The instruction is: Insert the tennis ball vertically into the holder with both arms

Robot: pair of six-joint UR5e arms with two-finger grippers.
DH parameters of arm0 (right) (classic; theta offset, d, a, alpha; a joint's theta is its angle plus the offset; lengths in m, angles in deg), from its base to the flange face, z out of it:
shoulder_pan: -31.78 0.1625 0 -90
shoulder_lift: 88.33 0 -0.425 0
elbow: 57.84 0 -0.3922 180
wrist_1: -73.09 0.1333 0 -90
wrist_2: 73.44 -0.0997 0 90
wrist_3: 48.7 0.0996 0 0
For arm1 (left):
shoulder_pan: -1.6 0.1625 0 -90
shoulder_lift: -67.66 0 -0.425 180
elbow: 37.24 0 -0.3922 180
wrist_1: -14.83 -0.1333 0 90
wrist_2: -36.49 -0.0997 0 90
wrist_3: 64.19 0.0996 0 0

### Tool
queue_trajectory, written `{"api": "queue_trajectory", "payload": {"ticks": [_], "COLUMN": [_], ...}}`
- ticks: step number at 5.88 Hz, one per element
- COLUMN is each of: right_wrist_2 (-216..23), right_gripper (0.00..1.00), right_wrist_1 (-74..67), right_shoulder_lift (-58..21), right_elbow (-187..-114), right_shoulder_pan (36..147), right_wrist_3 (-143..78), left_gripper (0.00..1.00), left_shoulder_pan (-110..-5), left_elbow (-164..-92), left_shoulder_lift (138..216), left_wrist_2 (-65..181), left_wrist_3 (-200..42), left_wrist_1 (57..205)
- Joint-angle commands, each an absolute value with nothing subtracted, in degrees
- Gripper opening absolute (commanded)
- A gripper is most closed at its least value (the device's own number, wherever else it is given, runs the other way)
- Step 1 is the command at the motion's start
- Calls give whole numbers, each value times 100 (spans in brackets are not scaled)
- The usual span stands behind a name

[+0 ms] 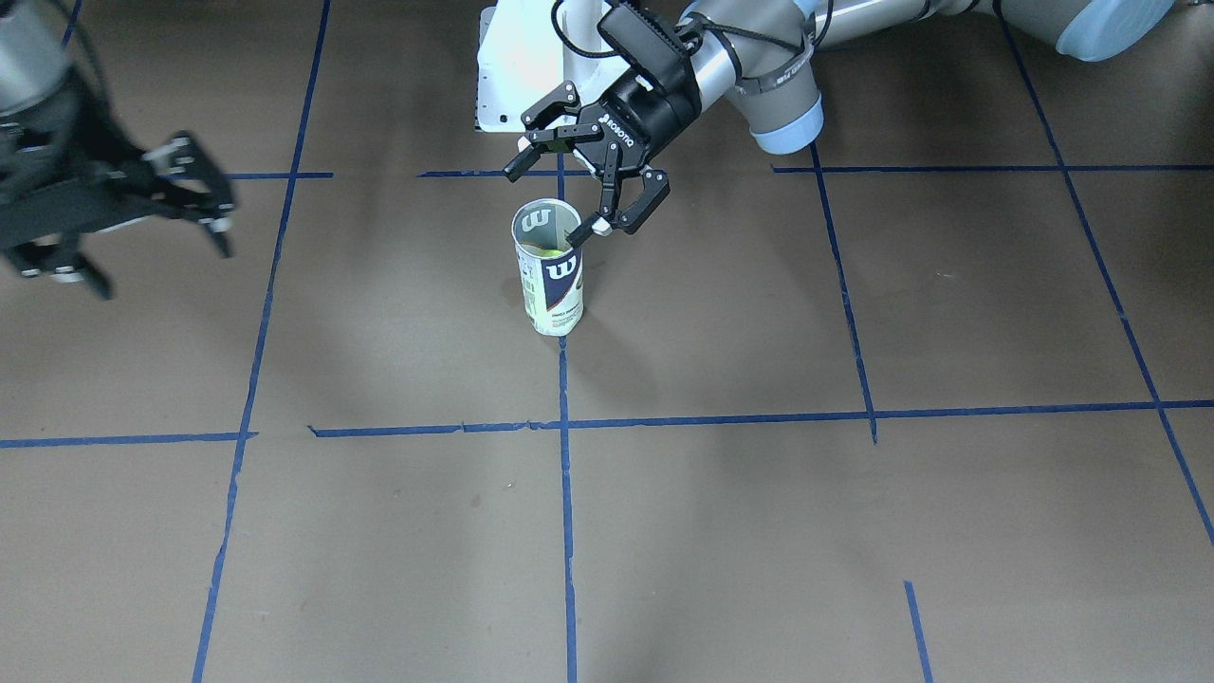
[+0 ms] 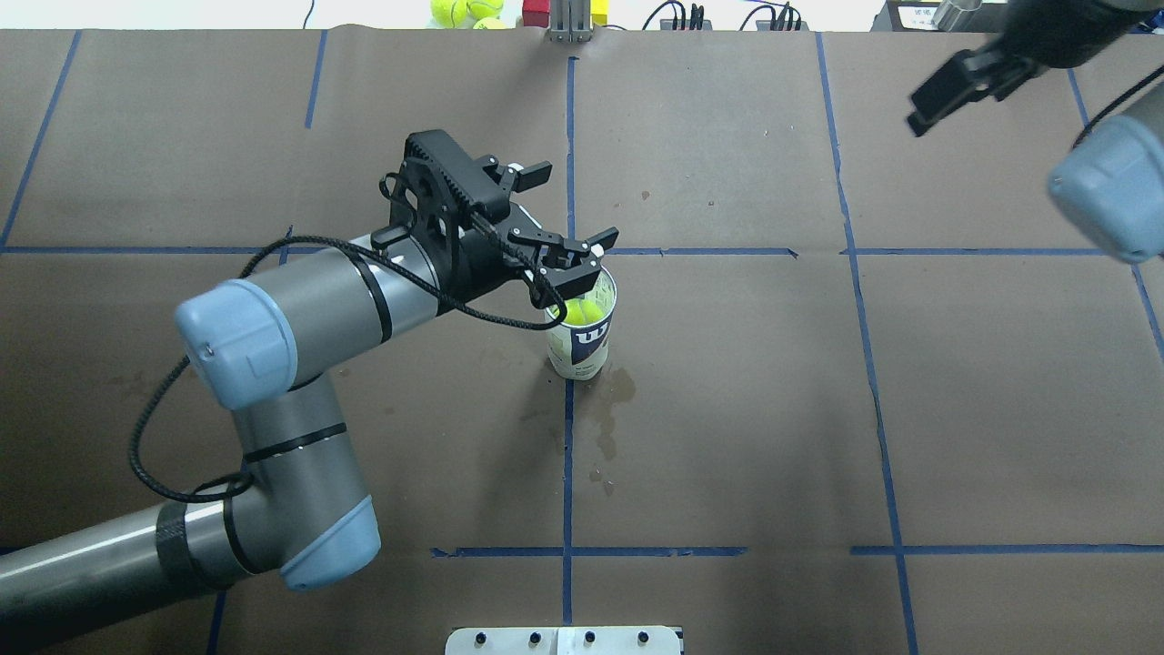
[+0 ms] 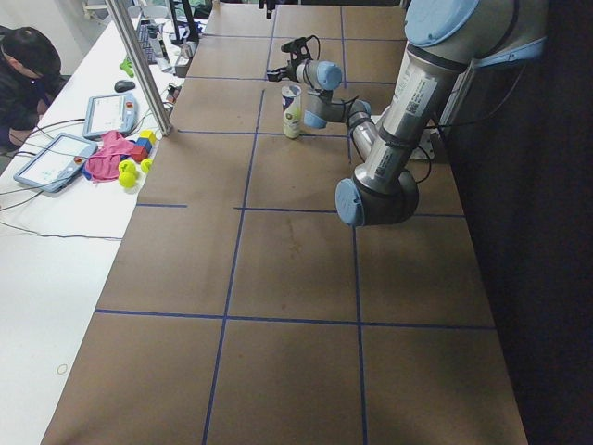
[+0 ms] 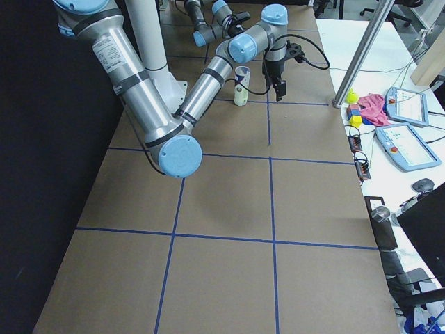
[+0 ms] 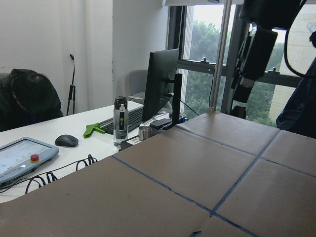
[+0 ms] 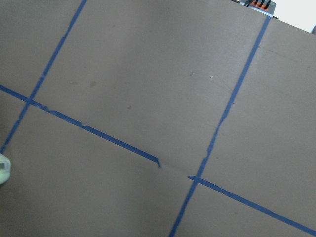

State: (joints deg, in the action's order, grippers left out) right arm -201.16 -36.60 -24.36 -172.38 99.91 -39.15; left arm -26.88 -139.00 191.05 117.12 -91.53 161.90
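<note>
Standing upright near the overhead view's centre on the bench (image 2: 727, 409), the holder (image 2: 582, 346), tennis ball (image 2: 582, 312) inside, looks light, slick and tippy, best gripped around its labelled middle; the left end effector (image 2: 580, 205) hangs released at its rim, the right end effector (image 1: 163, 267) released, well apart.

Brown table cover (image 2: 727, 409), gridded with blue tape (image 2: 567, 473); dark stains (image 2: 604, 435) by the centre line. Side bench: grey tablet (image 3: 111, 113), second tablet (image 3: 51, 159), pink cloth (image 3: 109, 153) touching coloured blocks (image 3: 141, 144), metal pole (image 3: 139, 65). Person (image 3: 23, 65) seated there. Also monitor (image 5: 163, 79), bottle (image 5: 121, 121), mouse (image 5: 66, 141).
</note>
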Motion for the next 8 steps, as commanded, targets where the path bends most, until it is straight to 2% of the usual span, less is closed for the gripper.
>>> {"api": "queue_trajectory", "payload": {"ticks": [1,4,6,8], "right_wrist_2": [-20560,-20695,-20695,-20668], "right_gripper": [99,100,100,100], "right_wrist_1": [-3642,-3642,-3642,-3634], "right_shoulder_lift": [-1395,-4,350,702], "right_elbow": [-17236,-17097,-16710,-16508], "right_shoulder_pan": [10969,12026,12397,12407], "right_wrist_3": [-5748,-7477,-7472,-7463], "left_gripper": [100,100,100,100], "left_shoulder_pan": [-3351,-4747,-5417,-6243], "left_elbow": [-14420,-14403,-14264,-14044], "left_shoulder_lift": [19105,19106,18721,18526], "left_wrist_2": [12573,14119,14389,14616], "left_wrist_3": [-9127,-7610,-7511,-5743], "left_wrist_1": [14445,12502,11970,10841]}}
